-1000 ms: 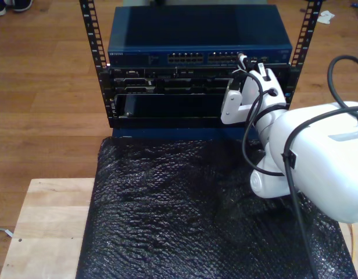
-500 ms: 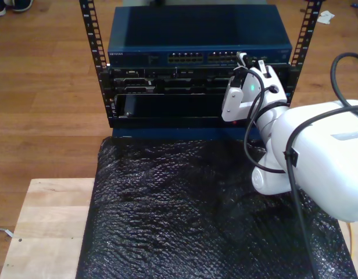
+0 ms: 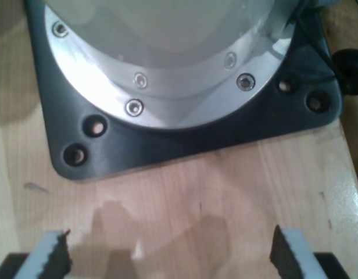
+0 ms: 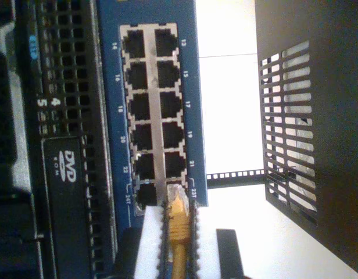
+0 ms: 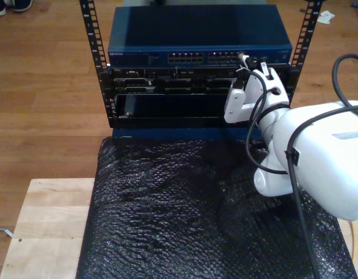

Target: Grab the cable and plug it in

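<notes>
Robotics lab: open server rack (image 5: 97,64) with blue network switch (image 5: 199,55), robot arm (image 5: 318,157), wooden floor (image 5: 45,116)

Switch (image 4: 158,110) ports nos. 13–23; "DVD ROM" on drive (image 4: 71,174); "5 4" on bay panel (image 4: 51,104).

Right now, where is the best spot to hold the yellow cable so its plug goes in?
Hold the cable just behind its clear plug, on the moulded boot, pinched from both sides as my second gripper does. That part is stiff and straight, so the tip stays aimed at the blue switch ports; farther back it would probably bend.
</notes>
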`<state>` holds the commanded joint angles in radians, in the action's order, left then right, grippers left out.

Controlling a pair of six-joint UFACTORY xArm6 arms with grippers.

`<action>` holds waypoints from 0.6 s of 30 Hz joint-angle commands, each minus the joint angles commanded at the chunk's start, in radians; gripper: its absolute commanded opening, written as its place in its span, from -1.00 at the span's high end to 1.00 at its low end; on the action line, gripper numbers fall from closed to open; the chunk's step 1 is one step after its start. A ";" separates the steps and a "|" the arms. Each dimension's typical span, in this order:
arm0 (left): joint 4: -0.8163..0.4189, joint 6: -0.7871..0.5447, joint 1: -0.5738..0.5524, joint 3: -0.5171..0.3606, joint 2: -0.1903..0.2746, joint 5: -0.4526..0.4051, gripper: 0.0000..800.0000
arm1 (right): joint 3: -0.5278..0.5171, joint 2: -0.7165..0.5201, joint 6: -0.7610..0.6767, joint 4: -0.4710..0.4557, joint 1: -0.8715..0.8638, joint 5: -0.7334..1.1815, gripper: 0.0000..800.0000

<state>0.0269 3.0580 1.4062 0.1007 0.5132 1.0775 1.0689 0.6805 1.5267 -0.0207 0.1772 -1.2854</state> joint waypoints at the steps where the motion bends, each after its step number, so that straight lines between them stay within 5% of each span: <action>1: 0.000 0.002 0.000 0.000 0.000 0.000 -1.00 | 0.000 0.000 0.000 0.000 0.000 0.000 1.00; 18: 0.000 0.000 0.000 0.000 0.000 0.000 -1.00 | 0.018 0.011 0.005 0.005 0.012 0.015 1.00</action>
<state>0.0269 3.0580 1.4062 0.1007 0.5132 1.0775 1.0873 0.6912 1.5313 -0.0161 0.1895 -1.2701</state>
